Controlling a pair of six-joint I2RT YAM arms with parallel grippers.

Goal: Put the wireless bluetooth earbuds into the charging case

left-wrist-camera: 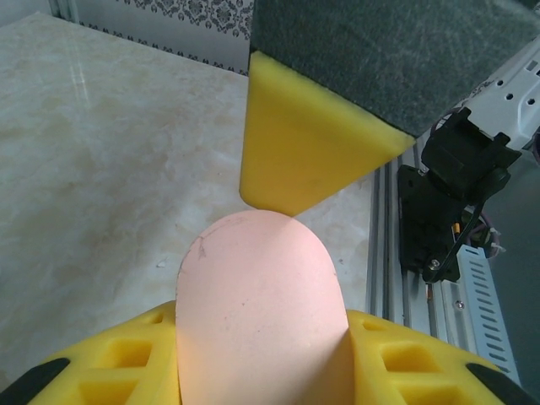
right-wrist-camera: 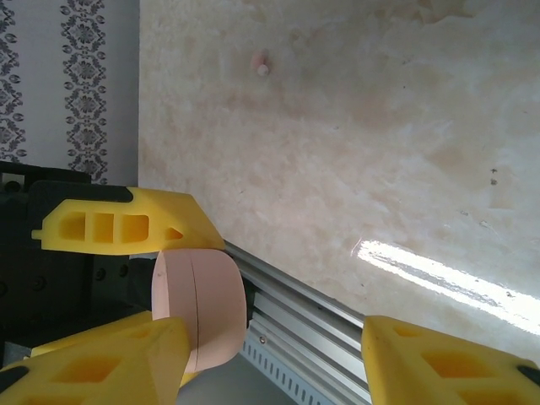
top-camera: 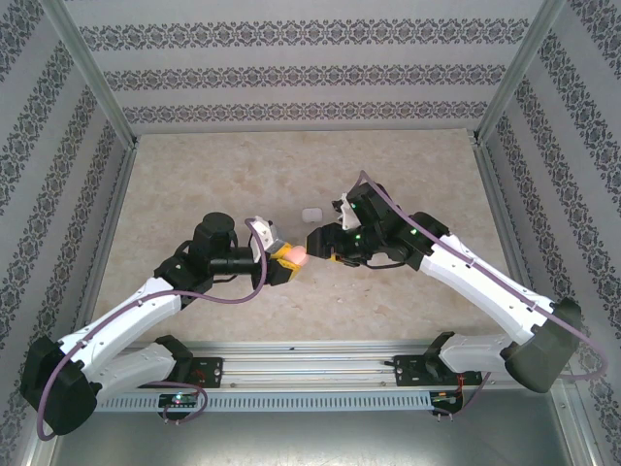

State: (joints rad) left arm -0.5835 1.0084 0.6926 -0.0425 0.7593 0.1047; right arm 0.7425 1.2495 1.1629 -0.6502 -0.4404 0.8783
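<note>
View from above: left gripper (top-camera: 294, 256) is clamping the pink charging case (top-camera: 300, 255); right gripper (top-camera: 318, 243) is meeting it.

Left wrist: a yellow right finger pad (left-wrist-camera: 295, 143) is touching the case's rounded end.

Right wrist: right jaws are standing wide, gripping nothing; one pale-pink earbud (right-wrist-camera: 260, 63) is lying on the marble table (right-wrist-camera: 380, 152), well apart.

Progress: case seam is looking shut, so opening and insertion are both pending.
</note>
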